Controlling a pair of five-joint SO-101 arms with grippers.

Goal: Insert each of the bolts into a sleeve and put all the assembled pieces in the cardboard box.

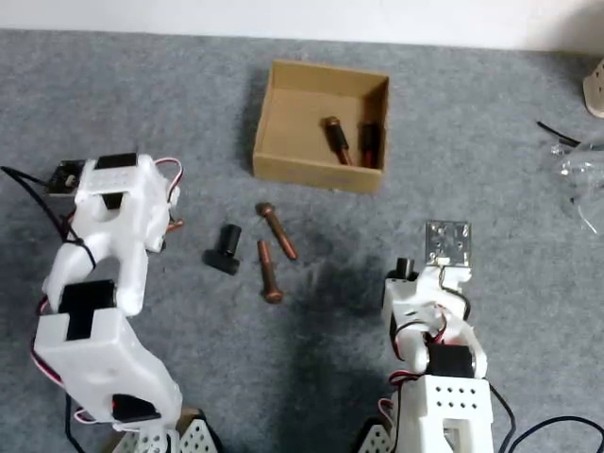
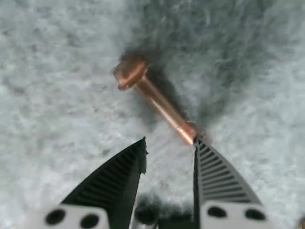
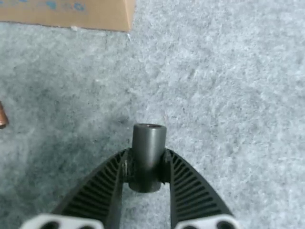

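Centring the released left claw (image 2: pixel 169 143) over the copper bolt (image 2: pixel 155 100) before closing, probably, with one fingertip (image 2: pixel 202 155) touching its shank end and the flanged head lying farther out on the grey table (image 2: pixel 57 95). Clenching a stubby matte-black sleeve (image 3: pixel 149 138) in the right claw (image 3: pixel 147 155), bore open and pointing away, short of the cardboard box (image 3: pixel 66 12).

Cardboard box (image 1: pixel 316 175): one. Bolts, copper: five were counted from above: first loose bolt (image 1: pixel 276 230), second loose bolt (image 1: pixel 270 271), bolt by the left claw, two boxed bolts (image 1: pixel 337 140). The near bolt (image 2: pixel 155 99) in the left wrist view is the one by the left claw. Sleeves, black: five: two loose sleeves (image 1: pixel 224 248), held sleeve (image 3: pixel 148 152), two boxed sleeves (image 1: pixel 370 142). Arms: two: left arm (image 1: pixel 104 274), right arm (image 1: pixel 434 359).
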